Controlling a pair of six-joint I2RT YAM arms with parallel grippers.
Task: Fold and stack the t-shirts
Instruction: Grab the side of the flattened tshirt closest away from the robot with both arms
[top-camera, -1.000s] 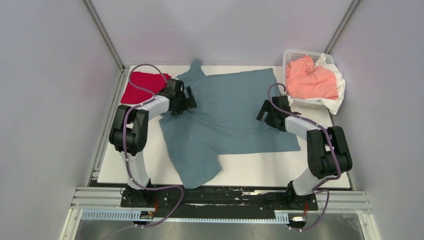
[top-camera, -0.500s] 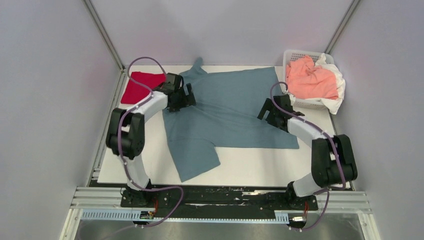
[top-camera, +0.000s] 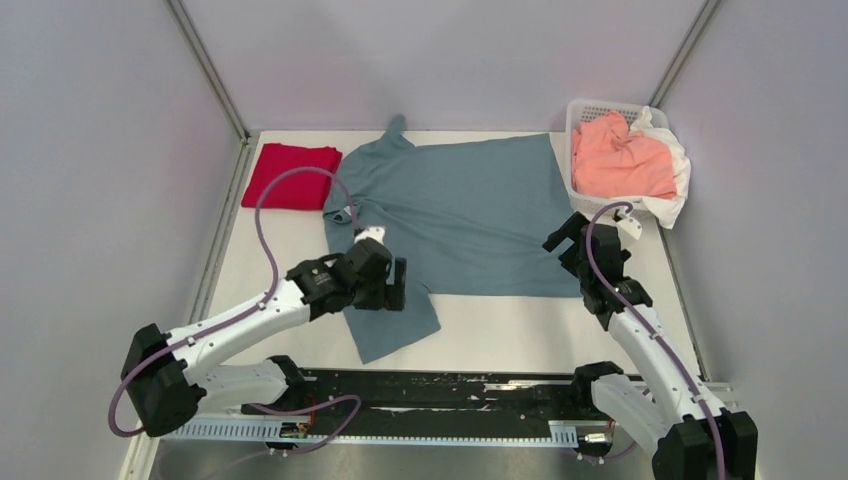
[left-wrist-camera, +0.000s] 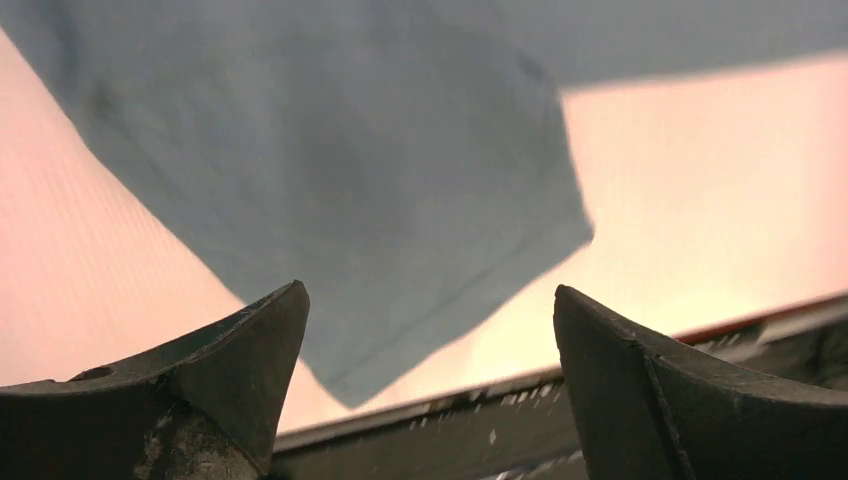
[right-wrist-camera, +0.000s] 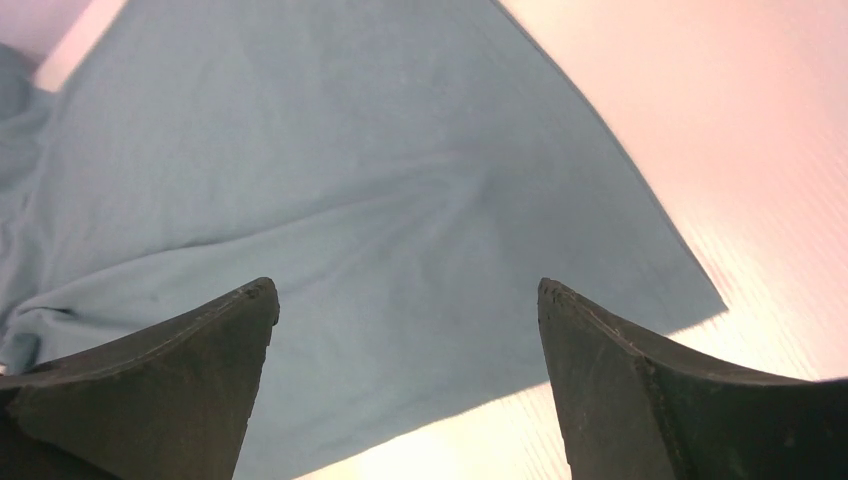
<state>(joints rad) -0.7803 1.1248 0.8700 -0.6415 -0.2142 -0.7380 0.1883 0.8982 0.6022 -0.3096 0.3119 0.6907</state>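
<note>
A dusty teal-blue t-shirt (top-camera: 455, 210) lies spread flat on the white table, collar to the left, one sleeve pointing to the near edge (top-camera: 395, 330). A folded red t-shirt (top-camera: 292, 176) lies at the far left. A salmon-pink t-shirt (top-camera: 620, 160) is heaped in the basket. My left gripper (top-camera: 395, 290) is open and empty, hovering over the near sleeve; the left wrist view shows that sleeve (left-wrist-camera: 350, 170) beyond the gripper (left-wrist-camera: 430, 300). My right gripper (top-camera: 563, 238) is open and empty over the shirt's near right corner, which the right wrist view shows (right-wrist-camera: 400, 200) above the gripper's right finger.
A white perforated basket (top-camera: 590, 108) stands at the far right corner, with white cloth (top-camera: 678, 165) hanging over its rim. A black and metal rail (top-camera: 450, 385) runs along the table's near edge. Grey walls enclose the table on three sides.
The left arm has drawn back toward the near edge. The left gripper left the shirt's collar area and came over the near sleeve. The right gripper moved right, to the shirt's near right corner.
</note>
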